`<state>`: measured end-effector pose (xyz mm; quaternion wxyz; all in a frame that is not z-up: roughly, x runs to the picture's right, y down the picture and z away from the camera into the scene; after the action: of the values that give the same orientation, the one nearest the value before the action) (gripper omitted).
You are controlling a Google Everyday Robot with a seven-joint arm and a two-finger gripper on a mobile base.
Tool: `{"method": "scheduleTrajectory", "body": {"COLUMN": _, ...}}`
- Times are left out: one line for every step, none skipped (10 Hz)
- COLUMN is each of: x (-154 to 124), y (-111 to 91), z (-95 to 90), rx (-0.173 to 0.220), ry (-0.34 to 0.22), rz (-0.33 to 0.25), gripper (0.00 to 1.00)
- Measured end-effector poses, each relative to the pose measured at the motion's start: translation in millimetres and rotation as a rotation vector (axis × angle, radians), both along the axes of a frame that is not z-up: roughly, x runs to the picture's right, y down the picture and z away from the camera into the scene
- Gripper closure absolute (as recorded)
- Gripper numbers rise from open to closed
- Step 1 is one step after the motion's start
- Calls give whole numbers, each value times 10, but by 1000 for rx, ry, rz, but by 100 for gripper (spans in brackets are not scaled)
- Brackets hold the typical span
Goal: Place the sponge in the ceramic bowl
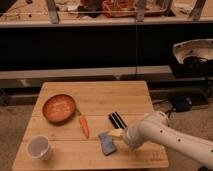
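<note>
While tool [118, 135], state unclear, adjoins sponge [106, 144], carrot [84, 126] lies between sponge and ceramic bowl [45, 112].

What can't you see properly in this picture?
Camera view: the gripper, just right of the sponge, is mostly covered by the white arm; whether they touch is unclear.
The arm's far end is cut off by the right edge.
Shelf things at the top are blurred and cut off.

Sponge [107, 143] and ceramic bowl [59, 108], well apart.
The blue-grey sponge lies skewed, seemingly touching the gripper [116, 134] at its upper right; the orange-brown bowl sits upright, farther left.
</note>
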<state>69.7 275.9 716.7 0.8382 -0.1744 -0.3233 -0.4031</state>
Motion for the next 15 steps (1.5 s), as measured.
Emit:
{"method": "scheduleTrajectory", "body": {"x": -44, "y": -47, "z": 6, "rx": -9, "ry": 11, "rz": -25, "gripper": 20}}
{"method": "scheduleTrajectory", "body": {"x": -85, "y": -86, "z": 29, "rx": -17, "ry": 28, "rz": -50, "gripper": 20}}
{"method": "scheduleTrajectory", "body": {"x": -153, "y": -127, "z": 64, "rx": -20, "ry": 44, "rz": -73, "gripper": 20}}
{"method": "scheduleTrajectory", "body": {"x": -272, "y": -211, "z": 131, "rx": -19, "ry": 58, "rz": -101, "gripper": 20}}
{"method": "scheduleTrajectory", "body": {"x": -315, "y": -256, "z": 177, "rx": -18, "ry": 71, "rz": -117, "gripper": 20}}
{"method": "scheduleTrajectory", "body": {"x": -394, "y": -295, "z": 233, "rx": -20, "ry": 75, "rz": -130, "gripper": 20}}
{"method": "scheduleTrajectory", "body": {"x": -478, "y": -304, "z": 293, "rx": -25, "ry": 72, "rz": -144, "gripper": 20}}
{"method": "scheduleTrajectory", "body": {"x": -605, "y": -260, "z": 393, "rx": -33, "ry": 67, "rz": -165, "gripper": 20}}
{"method": "scheduleTrajectory", "body": {"x": -676, "y": -175, "z": 464, "rx": -38, "ry": 63, "rz": -179, "gripper": 20}}
{"method": "scheduleTrajectory", "body": {"x": -706, "y": -126, "z": 496, "rx": -40, "ry": 63, "rz": -185, "gripper": 20}}
{"method": "scheduleTrajectory", "body": {"x": -748, "y": -60, "z": 531, "rx": -41, "ry": 64, "rz": -198, "gripper": 20}}
{"method": "scheduleTrajectory", "body": {"x": -808, "y": -14, "z": 548, "rx": -43, "ry": 64, "rz": -216, "gripper": 20}}
{"method": "scheduleTrajectory", "body": {"x": -849, "y": 32, "z": 560, "rx": -49, "ry": 67, "rz": -231, "gripper": 20}}
{"method": "scheduleTrajectory", "body": {"x": -867, "y": 90, "z": 592, "rx": -58, "ry": 76, "rz": -247, "gripper": 20}}
{"method": "scheduleTrajectory", "body": {"x": -861, "y": 136, "z": 625, "rx": -73, "ry": 86, "rz": -252, "gripper": 21}}
